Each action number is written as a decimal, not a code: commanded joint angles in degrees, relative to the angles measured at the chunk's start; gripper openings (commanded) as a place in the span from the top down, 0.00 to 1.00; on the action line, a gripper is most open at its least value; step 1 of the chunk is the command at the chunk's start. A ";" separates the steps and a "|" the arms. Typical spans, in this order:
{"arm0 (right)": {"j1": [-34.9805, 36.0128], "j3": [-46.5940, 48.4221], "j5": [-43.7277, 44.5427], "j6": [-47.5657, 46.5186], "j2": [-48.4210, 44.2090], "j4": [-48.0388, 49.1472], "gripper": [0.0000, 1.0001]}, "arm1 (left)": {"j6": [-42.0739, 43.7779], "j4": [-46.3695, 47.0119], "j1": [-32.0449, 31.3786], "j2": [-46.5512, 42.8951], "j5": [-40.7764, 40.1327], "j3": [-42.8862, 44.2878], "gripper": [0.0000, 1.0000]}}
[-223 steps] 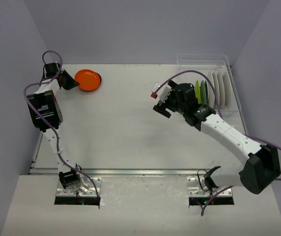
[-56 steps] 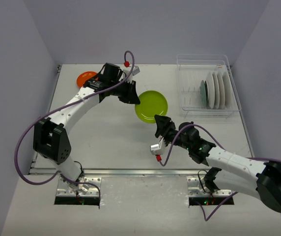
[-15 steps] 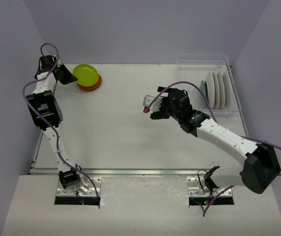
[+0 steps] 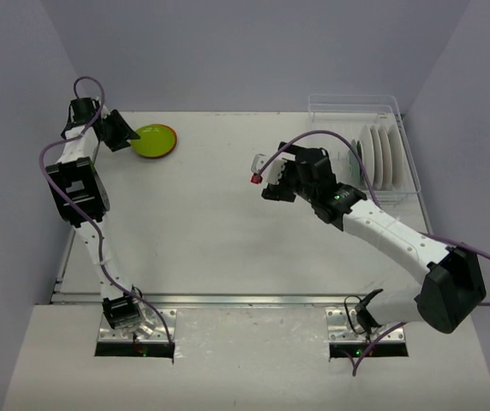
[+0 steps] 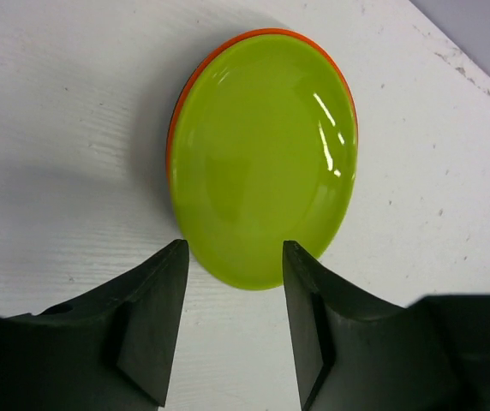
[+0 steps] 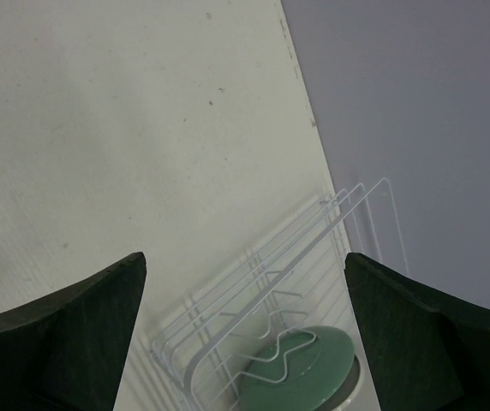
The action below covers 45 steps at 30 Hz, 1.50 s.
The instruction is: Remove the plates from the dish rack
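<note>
Top external view: a white table [image 4: 228, 240] fills the scene, with the clear dish rack [image 4: 331, 116] at its far right corner. The left arm [image 4: 78, 184] reaches up along the left edge to the far left corner, and the right arm [image 4: 391, 235] stretches from the near right toward the middle, its wrist just left of the rack. Several white plates [image 4: 382, 154] stand on edge in the right part of the rack, with a dark green plate [image 4: 355, 152] upright just left of them; in the right wrist view that plate [image 6: 301, 377] sits among the thin tines [image 6: 253, 282]. At the far left a lime plate [image 4: 155, 141] lies flat on an orange plate [image 4: 173, 137], whose rim alone shows. In the left wrist view the lime plate [image 5: 266, 163] covers the orange one [image 5: 195, 73], and its near edge lies between the fingertips. The left gripper [image 5: 235, 257] is spread and clamps nothing; whether the right-hand finger touches the rim, I cannot tell. The right gripper [image 6: 243, 261] is spread wide above bare table, holding nothing.
</note>
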 commanded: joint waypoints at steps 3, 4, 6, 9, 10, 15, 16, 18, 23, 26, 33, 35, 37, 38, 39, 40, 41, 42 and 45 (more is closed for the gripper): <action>-4.52 10.02 0.13 12.46 2.08 -4.06 0.01 | 5.80 2.18 -2.56 -11.96 -5.41 -3.93 0.53; -6.03 11.97 -0.07 14.54 2.67 -5.56 0.01 | 7.32 2.75 -3.57 -14.41 -6.60 -5.31 0.53; -8.30 14.82 -0.27 19.81 4.35 -8.00 0.01 | 11.15 2.92 -5.46 -17.81 -11.80 -6.90 0.52; -14.53 20.59 -1.39 27.19 6.89 -14.15 0.01 | 15.74 4.92 -12.02 -25.03 -20.07 -13.32 0.52; -16.32 22.50 -2.02 29.56 7.74 -15.91 0.02 | 17.27 6.35 -14.05 -28.09 -22.61 -15.49 0.51; -23.49 25.60 -4.18 37.42 10.02 -20.85 0.16 | 22.14 13.58 -23.29 -44.14 -31.73 -29.67 0.46; -24.71 25.48 -3.85 38.49 10.22 -21.06 0.20 | 22.69 14.20 -25.06 -45.38 -32.80 -30.65 0.46; -26.12 25.49 -3.56 40.04 10.41 -21.54 0.32 | 23.16 14.40 -26.88 -47.84 -34.12 -32.55 0.47; -29.13 25.96 -1.06 42.33 11.83 -23.09 0.57 | 23.66 13.92 -31.67 -53.14 -36.42 -35.82 0.47; -29.24 25.70 1.51 42.87 12.74 -23.15 0.60 | 23.83 13.36 -32.65 -54.30 -37.53 -36.06 0.47; -29.24 26.66 7.15 45.34 15.92 -23.89 0.61 | 23.26 12.91 -33.28 -54.66 -37.72 -36.15 0.47; -29.33 26.69 7.95 45.67 16.66 -23.85 0.62 | 22.71 12.97 -33.19 -54.66 -37.61 -36.21 0.47; -29.33 26.86 8.50 46.06 17.30 -23.77 0.62 | 22.12 12.91 -33.30 -54.75 -37.26 -36.15 0.47; -29.35 27.01 8.59 46.15 17.58 -23.77 0.63 | 21.97 12.91 -33.34 -54.75 -37.17 -36.15 0.47; -29.46 27.38 8.63 46.26 18.01 -23.77 0.63 | 21.86 12.91 -33.30 -54.75 -37.09 -36.11 0.47; -29.61 27.79 8.55 46.39 18.64 -23.77 0.63 | 21.75 12.91 -33.37 -54.75 -37.00 -35.97 0.47; -29.70 28.09 8.45 46.39 19.05 -23.77 0.63 | 21.79 12.91 -33.37 -54.75 -36.92 -35.97 0.47; -29.89 28.28 8.27 46.39 19.45 -23.77 0.63 | 21.63 12.90 -33.37 -54.75 -36.84 -35.97 0.47; -31.20 29.30 7.32 45.95 21.21 -23.68 0.64 | 21.27 12.65 -33.37 -54.93 -36.75 -36.16 0.47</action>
